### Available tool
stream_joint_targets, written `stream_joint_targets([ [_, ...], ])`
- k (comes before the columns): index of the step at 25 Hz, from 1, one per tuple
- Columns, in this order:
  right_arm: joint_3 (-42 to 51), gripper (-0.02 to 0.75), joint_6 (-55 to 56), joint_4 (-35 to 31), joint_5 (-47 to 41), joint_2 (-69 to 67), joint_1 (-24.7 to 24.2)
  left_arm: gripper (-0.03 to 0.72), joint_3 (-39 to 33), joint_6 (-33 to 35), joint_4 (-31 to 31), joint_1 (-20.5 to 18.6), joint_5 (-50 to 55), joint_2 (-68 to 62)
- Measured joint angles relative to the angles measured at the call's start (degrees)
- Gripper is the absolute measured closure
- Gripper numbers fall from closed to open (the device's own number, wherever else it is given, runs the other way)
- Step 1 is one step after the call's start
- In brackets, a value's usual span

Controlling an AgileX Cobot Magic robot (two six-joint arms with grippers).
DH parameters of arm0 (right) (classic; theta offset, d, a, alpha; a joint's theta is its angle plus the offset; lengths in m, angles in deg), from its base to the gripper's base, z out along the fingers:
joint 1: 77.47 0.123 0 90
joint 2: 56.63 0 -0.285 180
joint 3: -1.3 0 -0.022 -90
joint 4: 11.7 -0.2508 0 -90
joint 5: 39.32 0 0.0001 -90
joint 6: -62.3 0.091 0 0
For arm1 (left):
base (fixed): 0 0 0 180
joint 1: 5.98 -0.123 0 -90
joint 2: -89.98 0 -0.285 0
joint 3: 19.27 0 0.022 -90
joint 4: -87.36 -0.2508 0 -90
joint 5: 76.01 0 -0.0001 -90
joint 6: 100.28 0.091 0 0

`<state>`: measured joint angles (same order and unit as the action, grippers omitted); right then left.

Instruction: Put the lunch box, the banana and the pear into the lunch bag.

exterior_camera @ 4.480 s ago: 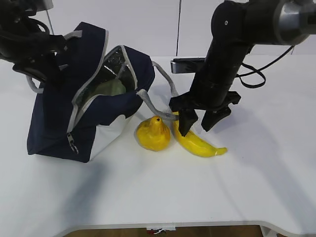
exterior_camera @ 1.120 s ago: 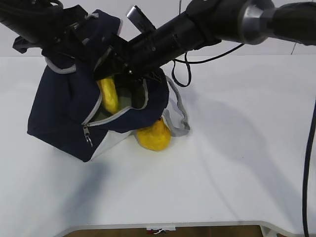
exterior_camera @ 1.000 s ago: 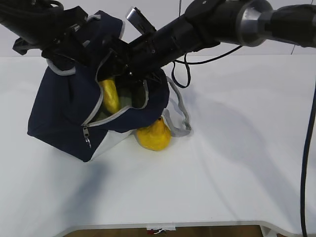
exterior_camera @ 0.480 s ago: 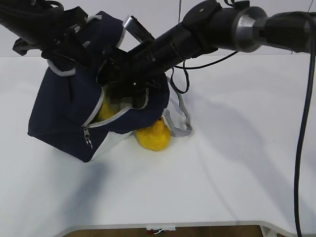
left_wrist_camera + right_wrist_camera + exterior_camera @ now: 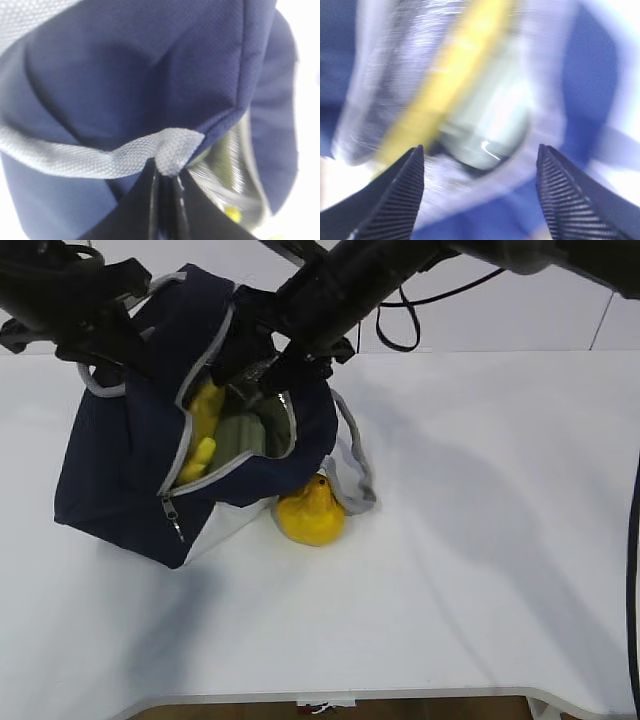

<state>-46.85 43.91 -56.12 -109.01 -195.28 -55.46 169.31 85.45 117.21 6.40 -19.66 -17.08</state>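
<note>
While the left gripper (image 5: pixel 166 175) pinches the bag's grey handle (image 5: pixel 100 157) at the far left, jaws shut on the webbing, the bag (image 5: pixel 120 490) is hoisted so its mouth tilts up and to the right; my read is that's there to keep the opening wide for loading. Inside the mouth, the banana (image 5: pixel 203 425) leans against the left wall, free of either gripper, and the pale green lid of the box (image 5: pixel 240 432) shows just right of it, deeper in. Right wrist view agrees, though blurred: yellow streak of banana over a pale box below. Right gripper (image 5: pixel 262 365) hovers at the far rim of the opening, fingers (image 5: pixel 395 200) spread wide with nothing between them, so it is empty, and it sits above the contents, not touching them as far as I can tell. Right of the bag, the pear (image 5: pixel 310 515) sits on the table (image 5: pixel 480 540), tucked against the bag's white lower panel and just beside the loose second handle (image 5: pixel 355 465). Judgement: two of three items are in, pear is left. Risk: pear is close under the bag's overhang and by the strap loop, so the approach looks tight from the right.
</note>
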Motion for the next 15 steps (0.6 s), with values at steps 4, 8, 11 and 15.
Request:
stream_joint_targets([
  [4, -1.0, 0.185, 4.5, 8.7, -0.6, 1.5, -0.4, 0.689, 0.0, 0.0, -0.1, -3.2, 1.2, 0.0],
  [8, 0.4, 0.184, 8.6, 15.0, -0.9, 6.2, -0.4, 0.689, 0.0, 0.0, -0.3, -5.7, 1.5, 0.0],
  [11, 5.8, 0.184, 9.4, 16.0, -0.9, 11.7, -0.3, 0.689, 0.0, 0.0, -1.0, -6.8, 1.6, 0.0],
  [15, 17.0, 0.184, 9.5, 17.4, -1.1, 18.4, 1.1, 0.689, 0.0, 0.0, -2.3, -7.1, 1.9, 0.0],
])
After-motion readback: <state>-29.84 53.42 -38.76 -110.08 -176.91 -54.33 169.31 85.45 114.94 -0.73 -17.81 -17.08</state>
